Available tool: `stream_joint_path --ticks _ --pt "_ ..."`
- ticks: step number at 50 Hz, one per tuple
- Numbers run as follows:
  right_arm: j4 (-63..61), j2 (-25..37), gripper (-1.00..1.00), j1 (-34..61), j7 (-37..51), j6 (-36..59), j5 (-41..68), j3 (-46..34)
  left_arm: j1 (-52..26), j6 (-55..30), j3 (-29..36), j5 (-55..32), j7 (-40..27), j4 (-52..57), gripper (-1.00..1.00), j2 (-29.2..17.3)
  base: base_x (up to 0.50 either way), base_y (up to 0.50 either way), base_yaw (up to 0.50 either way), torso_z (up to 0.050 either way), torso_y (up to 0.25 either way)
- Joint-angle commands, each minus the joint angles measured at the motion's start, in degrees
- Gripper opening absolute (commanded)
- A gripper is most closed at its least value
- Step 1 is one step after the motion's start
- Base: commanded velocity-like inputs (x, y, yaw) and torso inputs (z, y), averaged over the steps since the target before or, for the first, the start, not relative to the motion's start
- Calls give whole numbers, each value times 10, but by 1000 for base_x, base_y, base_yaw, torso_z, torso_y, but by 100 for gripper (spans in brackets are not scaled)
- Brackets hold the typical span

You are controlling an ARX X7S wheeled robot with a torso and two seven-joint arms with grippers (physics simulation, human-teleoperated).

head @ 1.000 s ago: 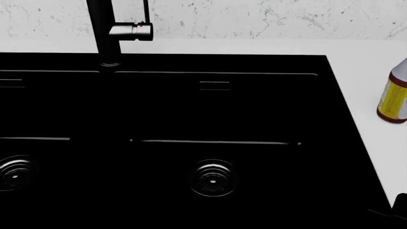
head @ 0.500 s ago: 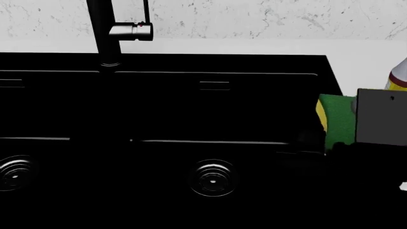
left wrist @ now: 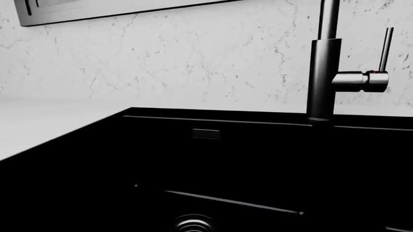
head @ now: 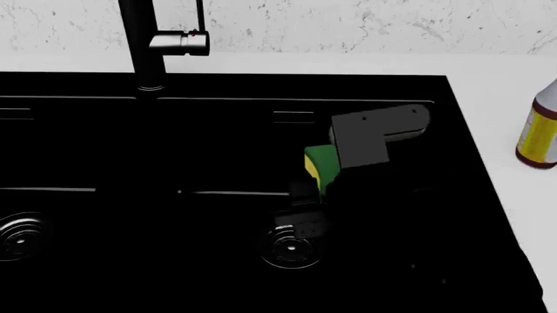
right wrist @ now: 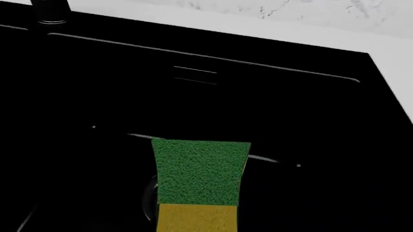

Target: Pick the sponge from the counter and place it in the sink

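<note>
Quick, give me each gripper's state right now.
Left gripper: not in view.
Right gripper: closed on the sponge, held over the sink.

In the head view most of the sponge (head: 315,167) is covered by the right gripper (head: 301,195), whose dark fingers are lost against the black sink (head: 218,137); their closure cannot be told. The bottle (head: 539,134) is cut by the right edge, and the left drain (head: 17,236) by the left edge. The sponge's lower end is cropped in the right wrist view.
</note>
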Motion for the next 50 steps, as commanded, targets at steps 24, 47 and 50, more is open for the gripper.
stream_joint_path --ticks 24,47,50 --pt "410 -155 -100 40 -234 -170 -158 -204 -3 8 6 -8 0 -8 100 -3 0 0 0 -1 0" --pt "484 -177 -100 33 -263 -187 -169 -231 -5 11 14 -9 -2 -16 100 -4 0 0 0 -1 0" --pt "483 -176 100 36 -263 -186 -166 -229 -5 11 13 -10 -3 -15 100 -5 0 0 0 -4 0"
